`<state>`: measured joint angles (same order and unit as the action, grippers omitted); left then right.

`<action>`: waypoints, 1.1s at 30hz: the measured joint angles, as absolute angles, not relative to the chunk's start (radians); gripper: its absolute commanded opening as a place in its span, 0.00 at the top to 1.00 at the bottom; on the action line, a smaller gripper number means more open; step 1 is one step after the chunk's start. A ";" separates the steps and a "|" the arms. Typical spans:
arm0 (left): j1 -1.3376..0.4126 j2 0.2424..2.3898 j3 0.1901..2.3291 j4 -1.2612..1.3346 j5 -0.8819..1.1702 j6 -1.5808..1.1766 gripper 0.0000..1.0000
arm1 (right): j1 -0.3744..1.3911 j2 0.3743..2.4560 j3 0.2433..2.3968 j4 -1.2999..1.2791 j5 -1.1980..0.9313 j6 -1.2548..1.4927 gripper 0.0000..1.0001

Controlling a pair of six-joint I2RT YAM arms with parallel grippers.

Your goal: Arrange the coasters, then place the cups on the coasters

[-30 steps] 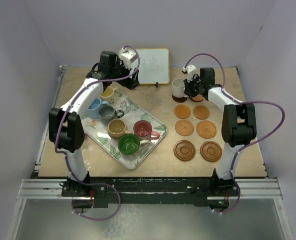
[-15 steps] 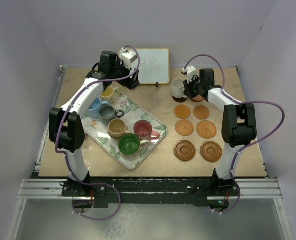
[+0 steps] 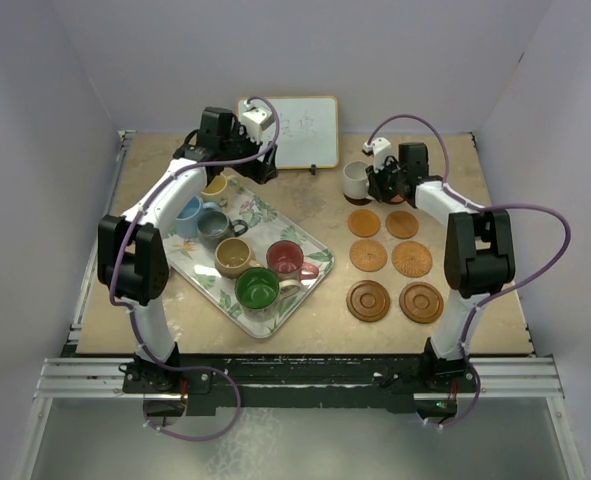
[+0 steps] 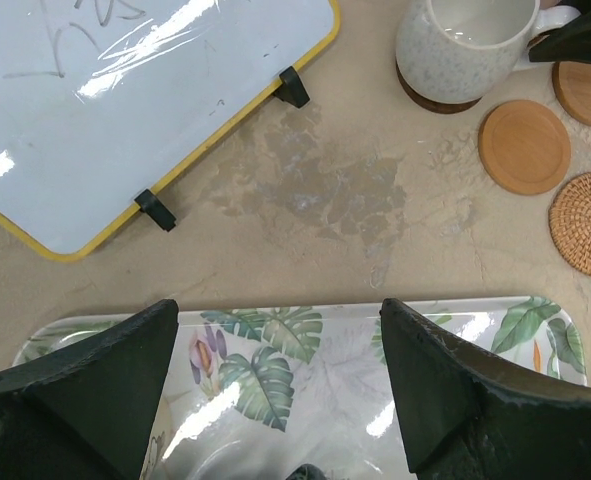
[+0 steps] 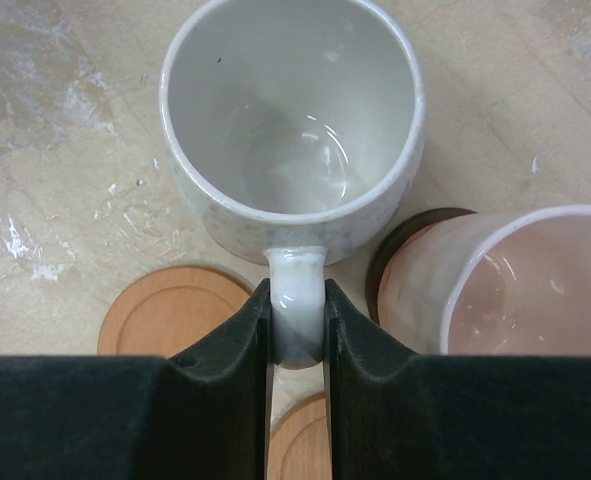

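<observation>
Right claw (image 5: 297, 300) pinched on off-white cup (image 5: 290, 130) handle, 1 o'clock on table (image 3: 325, 215); pink cup (image 5: 505, 290) just beside. Left claw (image 4: 277, 320) wide over tray (image 4: 305, 370).

Worktop (image 3: 325, 212): beige, matt, rectangular. The left wrist view shows whitish mottled stains and scuffs on its surface.

Walls: plain pale lavender-white panels close on three sides of the worktop: back wall (image 3: 305, 50) beyond its far edge, left wall (image 3: 25, 200) and right wall (image 3: 575, 150) rising from its sides. Corner seams and a small dark mark on the right wall visible.

Whiteboard (image 3: 305, 130): yellow-framed, on black clip feet, at the worktop's far edge, centre. Faint pen traces, unreadable. Streaks of glare on its film.

Metal rail (image 3: 305, 372) runs along the worktop's near edge; a thinner strip edges its left side.

Below the rail: flat grey surface (image 3: 305, 445).

Light: even, diffuse, soft shadows on the worktop.
</observation>
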<state>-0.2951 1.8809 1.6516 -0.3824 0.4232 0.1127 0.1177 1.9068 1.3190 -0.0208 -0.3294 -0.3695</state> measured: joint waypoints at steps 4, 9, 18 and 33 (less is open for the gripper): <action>-0.295 1.874 1.644 -0.382 0.423 0.115 0.21 | 0.118 1.897 1.299 -0.027 -0.323 -0.374 0.74; -0.295 1.858 1.637 -0.382 0.423 0.115 0.21 | 0.118 1.891 1.286 -0.040 -0.318 -0.379 0.71; -0.295 1.829 1.630 -0.382 0.416 0.122 0.20 | 0.118 1.890 1.286 -0.052 -0.297 -0.387 0.59; -0.233 1.729 1.589 -0.447 0.123 0.141 0.19 | 0.118 1.678 1.383 -0.364 -0.360 -0.453 0.48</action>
<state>-0.2333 1.7294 1.5890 -0.4465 0.1234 0.1406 0.1177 1.6783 1.3827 -0.3637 -0.3603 -0.4526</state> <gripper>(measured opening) 0.814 0.508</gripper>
